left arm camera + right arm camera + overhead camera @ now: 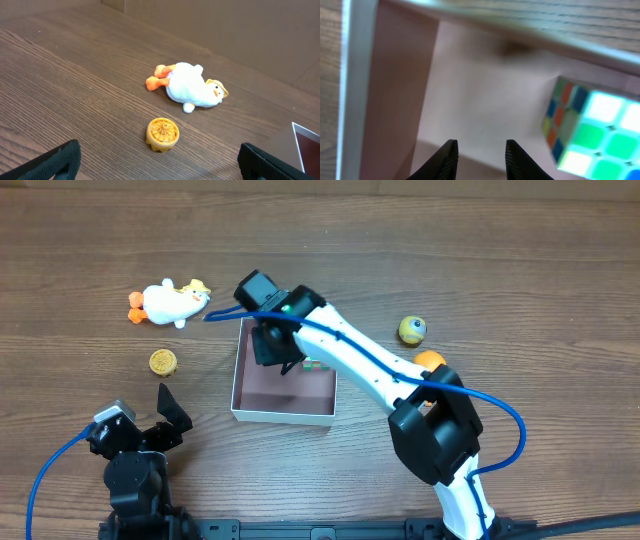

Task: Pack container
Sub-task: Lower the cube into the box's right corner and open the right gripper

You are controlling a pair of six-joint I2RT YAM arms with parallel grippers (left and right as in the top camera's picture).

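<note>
A: Where is the box (280, 416) free?
B: Its near floor is bare. The right arm (350, 355) hangs over the far part, and a puzzle cube (318, 365) sits by the right wall.
A: Left of it?
B: A toy duck (170, 304) and an orange disc (163, 362), well apart, with bare table (80, 260) between.

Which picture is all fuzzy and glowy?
Right wrist view: smeared all over, the cube glows washed-out on its white squares, and the container looks streaky. Left wrist view: the duck is sharp. Overhead view: crisp, evenly lit.

Puzzle cube (590, 132) inside container (283, 416), plush duck (172, 303) off its left
</note>
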